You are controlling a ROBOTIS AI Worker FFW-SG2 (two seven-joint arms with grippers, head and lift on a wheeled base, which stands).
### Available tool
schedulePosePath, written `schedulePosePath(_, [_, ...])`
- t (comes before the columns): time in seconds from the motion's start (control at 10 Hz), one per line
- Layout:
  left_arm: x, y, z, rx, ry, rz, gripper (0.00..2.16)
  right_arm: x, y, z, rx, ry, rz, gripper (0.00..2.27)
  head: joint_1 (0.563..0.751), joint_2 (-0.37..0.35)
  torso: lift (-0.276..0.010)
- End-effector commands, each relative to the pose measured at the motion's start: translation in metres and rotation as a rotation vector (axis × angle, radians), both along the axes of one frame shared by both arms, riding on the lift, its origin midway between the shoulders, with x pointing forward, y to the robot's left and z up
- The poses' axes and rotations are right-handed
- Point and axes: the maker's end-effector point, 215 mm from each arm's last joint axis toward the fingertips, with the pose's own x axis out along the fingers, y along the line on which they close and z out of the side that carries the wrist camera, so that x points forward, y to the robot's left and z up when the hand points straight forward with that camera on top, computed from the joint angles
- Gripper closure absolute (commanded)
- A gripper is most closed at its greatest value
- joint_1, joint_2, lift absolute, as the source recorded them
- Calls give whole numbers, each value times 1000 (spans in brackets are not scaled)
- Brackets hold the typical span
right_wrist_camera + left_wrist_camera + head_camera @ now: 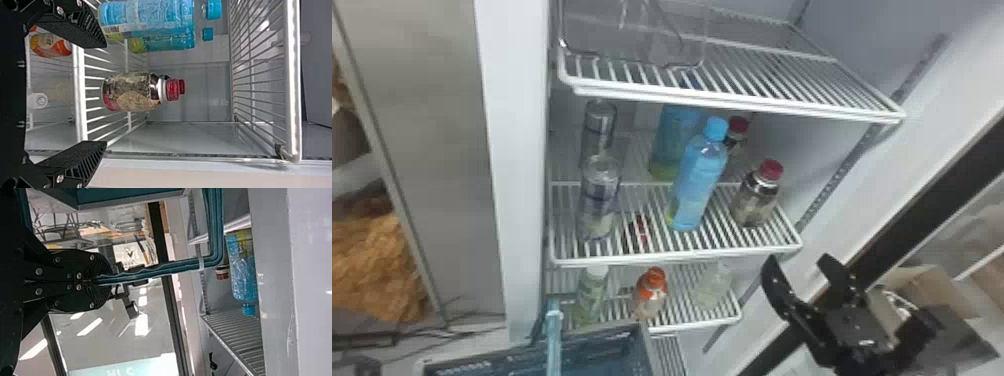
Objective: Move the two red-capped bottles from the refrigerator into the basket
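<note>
Because the front red-cap (757,197) and rear red-cap (737,127) are both in the fridge (517,150), nothing's in transit rn. L gripper (103,281) has its fingers closed, pinching the basket handle (168,269); basket (592,336) is below, just by the lower shelf (694,325). Prob held there to keep the carry short; grabbing the handle leaves the rim free for drops. Can't tell if anything else bears its wt, or what's inside.

R gripper (798,259): fingers wide apart, nothing b/w them. It's outside the shelves at the right side, front red-cap ahead of the gap. That width is prob for body clearance on both sides.

Front red-cap stands upright on the mid shelf (682,254), near its front edge. Rear one is behind it, partly hidden by the blue btl (699,182). IMO front goes first, b/c it blocks the straight way to the rear.

Next move: R straight in, fingers around the body, close, small lift off the wires, back out, then over to the basket. Upper shelf (732,104) is overhead, so keep the lift low.

Risks: L-side finger clips the blue btl, or the base snags a wire. Body looks smooth, so it could slip if gripped too high; a firm mid-body grip should do.
</note>
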Motion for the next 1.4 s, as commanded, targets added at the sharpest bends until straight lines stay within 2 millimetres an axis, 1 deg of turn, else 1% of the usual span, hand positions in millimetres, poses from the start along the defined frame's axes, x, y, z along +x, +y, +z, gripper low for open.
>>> schedulePosePath(0.0, [0, 0, 1, -1, -3, -2, 1202, 14, -4, -3, -1, -2, -6, 136, 695, -350, 0])
schedulePosePath(0.2, [1, 0, 2, -1, -5, -2, 1202, 34, -3, -4, 11, -11, -2, 136, 695, -350, 0])
schedulePosePath(0.4, [1, 0, 1, 0, -5, -3, 1200, 56, 15, -10, 52, -18, 46, 136, 695, -350, 0])
schedulePosePath(0.5, [1, 0, 1, 0, -5, -3, 1202, 63, 19, -12, 58, -20, 55, 136, 695, -350, 0])
schedulePosePath(0.6, [2, 0, 2, 0, -7, -3, 1202, 66, 21, -7, 49, -27, 46, 136, 695, -350, 0])
schedulePosePath(0.8, [2, 0, 2, -2, -8, -3, 1202, 67, 20, 7, 34, -32, 16, 136, 695, -350, 0])
schedulePosePath(1.0, [1, 1, 2, -1, -5, -1, 1200, 67, 18, 6, 39, -22, 9, 136, 695, -350, 0])
schedulePosePath(1.2, [3, 0, 3, 0, -10, -3, 1200, 79, 14, 1, 44, -15, 5, 136, 695, -350, 0])
schedulePosePath(1.3, [3, 0, 2, 1, -10, -3, 1200, 84, 13, 3, 36, -18, 4, 136, 695, -350, 0])
